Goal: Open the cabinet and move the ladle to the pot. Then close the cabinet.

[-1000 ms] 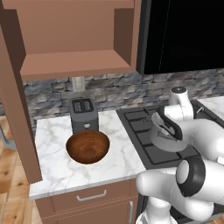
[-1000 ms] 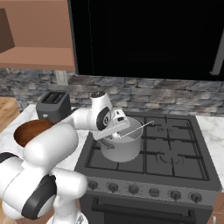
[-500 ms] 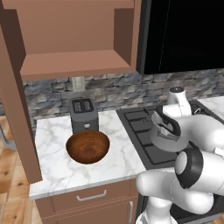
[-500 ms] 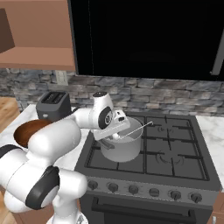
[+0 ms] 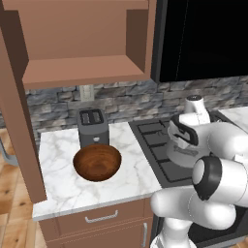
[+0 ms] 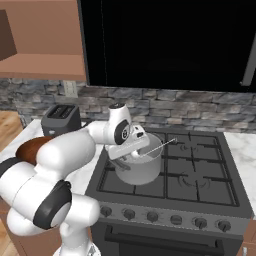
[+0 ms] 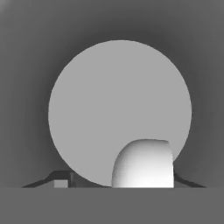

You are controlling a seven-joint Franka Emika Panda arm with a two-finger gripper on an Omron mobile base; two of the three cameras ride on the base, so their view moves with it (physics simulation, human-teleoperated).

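Ladle of thin silver metal [image 6: 163, 145] lying in wide silver-grey metal pot [image 6: 142, 172], handle slanting over rim. Likely light, stiff, slick; best pinched mid-handle. White two-finger gripper [image 6: 128, 155] just above, jaws parted, holding nothing.

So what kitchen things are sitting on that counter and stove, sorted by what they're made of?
Wood: 1, the round dark-brown wooden bowl
Metal: 3, the wide silver-grey metal pot, the thin silver ladle leaning in it, the dark grey two-slot toaster
Total: 4
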